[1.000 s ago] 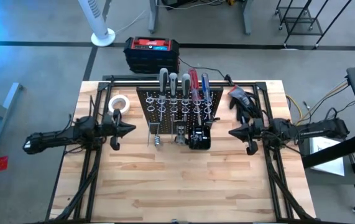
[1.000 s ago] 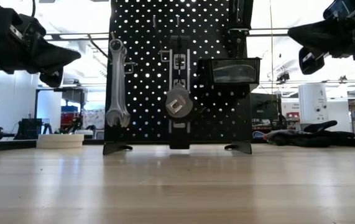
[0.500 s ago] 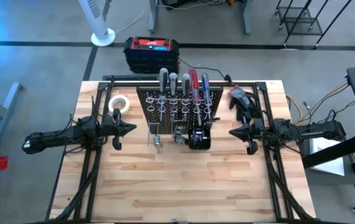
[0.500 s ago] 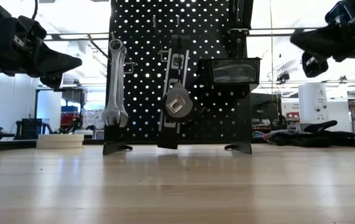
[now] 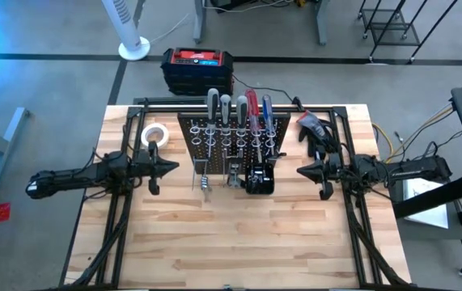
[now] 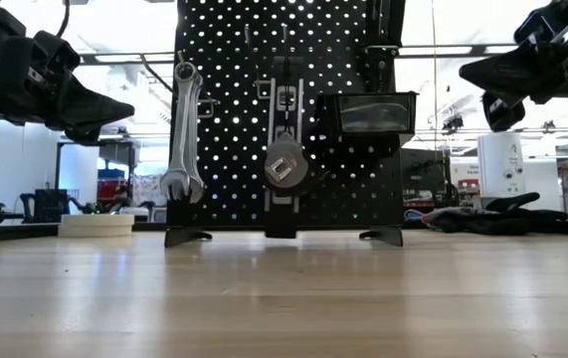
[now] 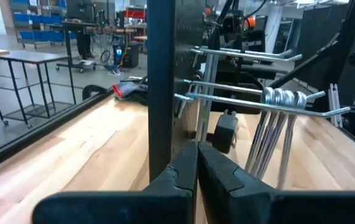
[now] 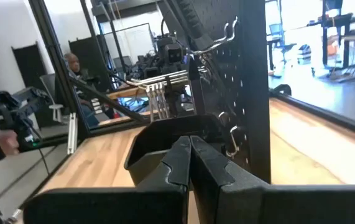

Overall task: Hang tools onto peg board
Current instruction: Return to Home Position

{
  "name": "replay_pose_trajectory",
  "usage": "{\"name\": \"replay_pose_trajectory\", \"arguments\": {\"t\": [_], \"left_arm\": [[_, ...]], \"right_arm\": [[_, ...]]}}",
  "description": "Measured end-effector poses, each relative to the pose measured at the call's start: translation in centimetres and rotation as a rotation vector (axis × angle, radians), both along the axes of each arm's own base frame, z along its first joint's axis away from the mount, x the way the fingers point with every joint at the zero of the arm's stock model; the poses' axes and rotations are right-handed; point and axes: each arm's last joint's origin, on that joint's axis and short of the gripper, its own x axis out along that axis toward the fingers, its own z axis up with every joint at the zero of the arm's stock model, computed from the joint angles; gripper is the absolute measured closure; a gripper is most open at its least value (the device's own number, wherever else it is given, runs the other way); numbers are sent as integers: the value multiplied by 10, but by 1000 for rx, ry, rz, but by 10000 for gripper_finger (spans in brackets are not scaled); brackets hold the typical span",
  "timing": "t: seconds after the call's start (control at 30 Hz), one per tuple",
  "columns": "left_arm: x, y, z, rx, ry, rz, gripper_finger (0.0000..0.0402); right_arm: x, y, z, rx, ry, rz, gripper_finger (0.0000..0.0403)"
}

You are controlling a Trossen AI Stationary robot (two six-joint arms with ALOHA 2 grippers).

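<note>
Over the table, high view, peg board (image 5: 232, 145): is standing upright on the wooden table (image 5: 214, 242), between the two grippers.
High view, screwdrivers (image 5: 239, 105): are sticking up above the peg board's upper edge, with grey, red and blue handles side by side.
High view, black bin (image 5: 259, 179): is hanging on the peg board's front, toward its right edge.
High view, left gripper (image 5: 173, 167): is hovering just beside the peg board's left edge, holding nothing, its pincer fully closed.
High view, right gripper (image 5: 299, 170): is hovering near the peg board's right edge, pincer likewise closed and gripping nothing.
High view, white tape roll (image 5: 155, 134) and black gloves (image 5: 315, 129): are lying behind the peg board's left and right corners. The black-and-red case (image 5: 198, 69) is sitting farther behind it, off the table.
Low view, wrench (image 6: 184, 129): is hanging on the peg board's face near its left edge, open end down. A round grey tool (image 6: 286, 164) is hanging at the middle.
Low view, both grippers: are hanging in the air on either side of the peg board, apart from it, level with its upper half.
Left wrist view, left fingers (image 7: 180, 177): are meeting with no gap and pointing at the peg board's edge. Silver wrenches (image 7: 281, 98) are hanging bunched off its front.
Right wrist view, right fingers (image 8: 177, 162): are pressing together, empty, aiming at the black bin on the peg board. A person (image 8: 73, 62) is showing in the room beyond the peg board.
</note>
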Motion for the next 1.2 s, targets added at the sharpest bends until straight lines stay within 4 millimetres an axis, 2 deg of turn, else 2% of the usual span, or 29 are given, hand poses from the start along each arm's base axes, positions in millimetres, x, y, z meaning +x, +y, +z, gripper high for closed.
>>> {"name": "replay_pose_trajectory", "arguments": {"t": [1.2], "left_arm": [[4,1,-4,-10,66,-2,401]], "right_arm": [[0,0,0,-2,3,1,403]]}}
